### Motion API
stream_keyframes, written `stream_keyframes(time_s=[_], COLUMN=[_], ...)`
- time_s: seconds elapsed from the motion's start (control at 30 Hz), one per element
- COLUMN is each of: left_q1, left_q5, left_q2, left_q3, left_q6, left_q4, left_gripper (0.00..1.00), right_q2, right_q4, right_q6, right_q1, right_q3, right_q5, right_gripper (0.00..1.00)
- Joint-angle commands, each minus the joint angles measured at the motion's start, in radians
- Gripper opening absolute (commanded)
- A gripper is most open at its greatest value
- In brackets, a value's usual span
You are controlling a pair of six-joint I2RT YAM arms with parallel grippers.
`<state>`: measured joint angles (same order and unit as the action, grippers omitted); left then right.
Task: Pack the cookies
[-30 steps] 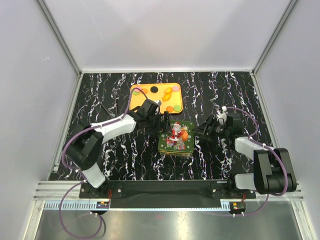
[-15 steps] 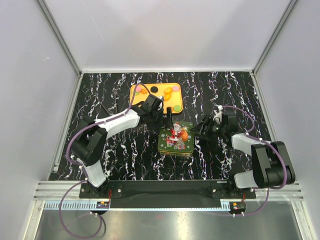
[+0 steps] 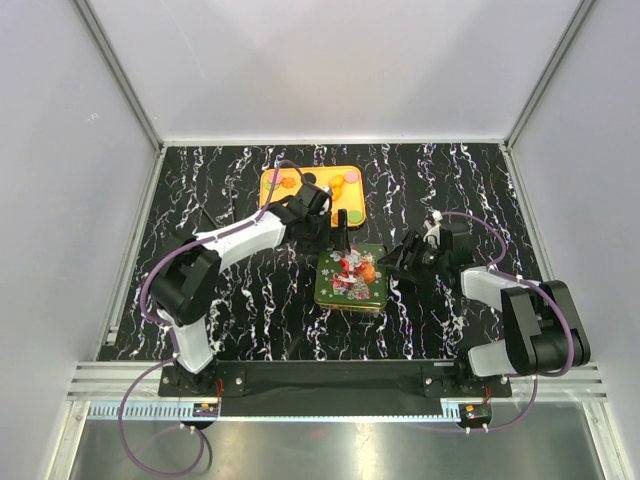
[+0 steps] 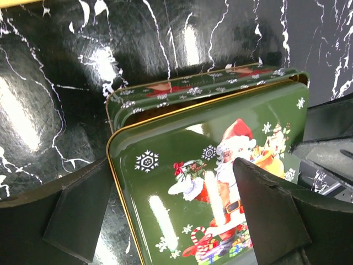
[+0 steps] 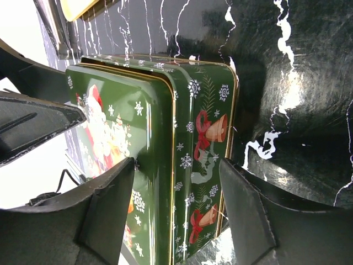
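Observation:
The cookies (image 3: 351,177) are small discs, orange, pink and green, with one black, on an orange tray (image 3: 272,178) at the back; my left arm hides part of them. A green Santa tin (image 3: 350,279) lies in front of the tray. Its lid (image 4: 220,165) sits askew over the base (image 4: 187,88). My left gripper (image 3: 342,230) is open over the tin's far edge, its jaws spread across the lid (image 4: 176,218). My right gripper (image 3: 396,262) is open at the tin's right side. Its jaws straddle the lid and base (image 5: 176,212).
The black marbled table (image 3: 220,300) is walled in by grey panels. A thin dark tool (image 3: 215,216) lies at the left. The arm bases stand along the near rail.
My left gripper has moved slightly back at the tin's far edge. My right gripper has hardly moved at the tin's right side.

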<state>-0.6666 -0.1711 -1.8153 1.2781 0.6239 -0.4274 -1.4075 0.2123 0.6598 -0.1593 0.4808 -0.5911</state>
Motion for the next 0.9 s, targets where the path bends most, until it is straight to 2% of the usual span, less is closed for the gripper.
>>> stream_keyframes(time_s=[0.0,0.2,0.6,0.87], left_q1=[-0.004,-0.004,-0.004,-0.007], left_q5=[0.024,0.035,0.045,0.056], left_q2=[-0.015,-0.044,-0.101,-0.061], left_q3=[0.043,0.075,0.161,0.103], left_q6=[-0.02,-0.016,-0.004,-0.012], left_q4=[0.003,-0.016,-0.06,-0.028], left_gripper=[0.93,0.93,0.93,0.94], right_q2=[0.035,0.047,0.047,0.035], right_q4=[0.038,0.042,0.061,0.075], right_q6=[0.006,0.006,0.001,0.0], right_q1=[-0.011,-0.009,-0.032,-0.036], right_q3=[0.018,0.018,-0.005,-0.011], right_q5=[0.013,0.004,0.011,0.011], right_gripper=[0.72,0.78,0.8,0.8])
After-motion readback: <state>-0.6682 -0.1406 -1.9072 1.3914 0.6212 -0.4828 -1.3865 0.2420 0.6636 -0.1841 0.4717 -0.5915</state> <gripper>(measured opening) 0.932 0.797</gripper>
